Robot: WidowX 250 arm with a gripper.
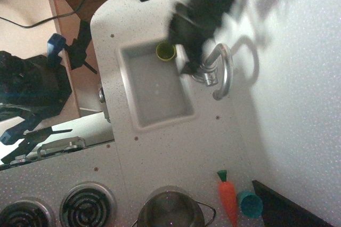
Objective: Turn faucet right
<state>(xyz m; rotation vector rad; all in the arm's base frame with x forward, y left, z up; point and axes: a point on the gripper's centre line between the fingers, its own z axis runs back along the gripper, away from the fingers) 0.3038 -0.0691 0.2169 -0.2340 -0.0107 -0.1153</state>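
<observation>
The faucet [222, 72] is a shiny silver gooseneck on a ribbed base at the right rim of the sink [139, 111]. Its spout curves away from the basin and ends over the counter near the wall. My gripper [192, 51] is a dark, motion-blurred mass just left of and above the faucet base, over the sink's back right corner. The blur hides how its jaws stand and whether it touches the faucet.
A yellow-green cup [165, 51] sits in the sink's back corner. A toy carrot [228, 197] and a teal cup [249, 204] lie at the front right. A steel pot [170, 212] and stove burners [88, 205] are along the front. The white wall runs along the right.
</observation>
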